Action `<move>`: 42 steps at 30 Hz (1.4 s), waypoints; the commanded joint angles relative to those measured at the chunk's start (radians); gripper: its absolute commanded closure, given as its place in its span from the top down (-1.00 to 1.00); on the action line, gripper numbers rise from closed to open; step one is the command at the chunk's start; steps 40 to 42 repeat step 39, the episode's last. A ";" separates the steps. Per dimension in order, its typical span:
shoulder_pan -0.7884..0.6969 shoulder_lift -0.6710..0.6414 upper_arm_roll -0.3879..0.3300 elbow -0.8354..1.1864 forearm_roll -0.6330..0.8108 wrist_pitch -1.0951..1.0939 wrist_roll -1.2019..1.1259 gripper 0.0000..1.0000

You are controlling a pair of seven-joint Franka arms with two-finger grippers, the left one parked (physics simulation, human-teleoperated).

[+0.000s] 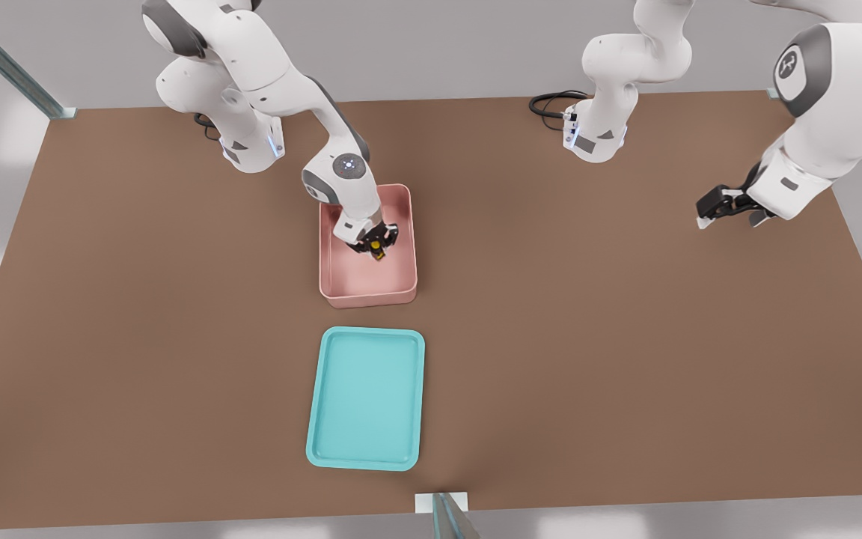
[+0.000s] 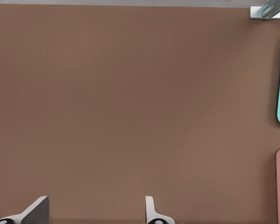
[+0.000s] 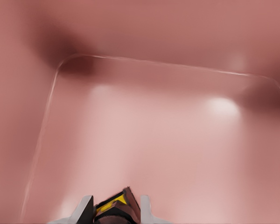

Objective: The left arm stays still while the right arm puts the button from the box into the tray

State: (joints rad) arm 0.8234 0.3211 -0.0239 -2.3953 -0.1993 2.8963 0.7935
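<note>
Inside the pink box (image 1: 368,281), toward its side on the front view's right, the gripper (image 1: 376,247) reaches down with its fingers (image 3: 84,210) closed on the button (image 1: 377,248), whose yellow cap shows between them in the right wrist view (image 3: 113,204). Whether the button sits on the box floor or is already clear of it I cannot tell. Judging by its small size against the box, the button should be very light and rigid, with a smooth cap that could slip or twist if squeezed off-centre; the short black body below the cap looks the safer place to grip, and the fingers appear to straddle it there. Its smallness also means it may roll or tip when released, so a low release seems wise. The teal tray (image 1: 366,398) lies flat on the brown tabletop (image 1: 625,337), just beyond the box toward the camera in the front view and apart from it, with its floor bare. The upright box walls stand close to the fingers, so a straight lift seems needed before travelling. Grey walls and pale metal frame posts (image 1: 4,60) border the tabletop.
</note>
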 commanded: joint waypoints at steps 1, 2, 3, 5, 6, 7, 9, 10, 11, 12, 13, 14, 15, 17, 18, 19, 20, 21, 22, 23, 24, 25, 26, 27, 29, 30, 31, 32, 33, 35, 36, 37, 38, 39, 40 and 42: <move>-0.006 -0.008 -0.002 0.019 0.000 -0.051 0.012 -0.05; -0.007 -0.020 -0.002 0.041 0.000 -0.114 0.001 -0.05; -0.009 -0.031 -0.002 0.054 0.009 -0.155 -0.022 -0.05; -0.012 -0.045 -0.005 0.202 0.095 -0.376 -0.126 -0.05; -0.012 -0.036 -0.059 0.317 0.325 -0.494 -0.368 -0.05; -0.013 -0.010 -0.079 0.424 0.328 -0.588 -0.390 -0.05; -0.020 0.099 -0.125 0.617 0.328 -0.646 -0.454 -0.04; -0.035 0.162 -0.163 0.702 0.330 -0.655 -0.549 -0.04; -0.063 0.226 -0.183 0.789 0.351 -0.680 -0.640 -0.04; -0.092 0.291 -0.183 0.873 0.354 -0.689 -0.680 -0.04; -0.124 0.360 -0.177 0.964 0.351 -0.701 -0.685 -0.04; -0.125 0.432 -0.177 1.067 0.371 -0.718 -0.685 -0.04; -0.147 0.503 -0.165 1.162 0.374 -0.720 -0.683 -0.04; -0.210 0.625 -0.114 1.317 0.373 -0.713 -0.724 -0.03; -0.224 0.648 -0.114 1.332 0.371 -0.700 -0.763 -0.03; -0.254 0.685 -0.113 1.338 0.374 -0.657 -0.836 -0.02; -0.273 0.687 -0.111 1.337 0.377 -0.657 -0.889 -0.02; -0.290 0.685 -0.106 1.334 0.377 -0.660 -0.935 -0.01; -0.291 0.687 -0.106 1.334 0.377 -0.658 -0.945 0.10; -0.290 0.682 -0.111 1.334 0.432 -0.661 -0.944 1.00; -0.290 0.681 -0.111 1.334 0.440 -0.669 -0.944 1.00; -0.290 0.679 -0.111 1.332 0.440 -0.669 -0.945 1.00; -0.290 0.659 -0.108 1.332 0.448 -0.701 -0.939 1.00; -0.276 0.527 -0.111 1.317 0.442 -0.888 -0.890 1.00; -0.276 0.211 -0.120 1.280 0.271 -1.388 -0.783 1.00; -0.339 -0.013 -0.137 1.082 0.144 -1.428 -0.904 1.00; -0.460 -0.048 -0.136 1.076 0.161 -1.428 -1.056 1.00; -0.535 -0.070 -0.137 1.078 0.162 -1.430 -1.091 1.00; -0.760 -0.094 0.064 1.069 0.173 -1.451 -1.108 1.00; -0.799 -0.252 0.128 0.946 0.182 -1.459 -0.915 1.00; -0.811 -0.183 0.114 1.022 0.169 -1.442 -0.930 1.00; -0.871 -0.116 0.113 1.108 0.239 -1.477 -0.961 1.00; -0.883 -0.119 0.113 1.101 0.244 -1.482 -0.947 1.00; -0.873 -0.117 0.121 1.096 0.238 -1.482 -0.867 1.00; -0.873 -0.117 0.121 1.096 0.238 -1.482 -0.867 1.00; -0.873 -0.117 0.121 1.096 0.238 -1.482 -0.867 1.00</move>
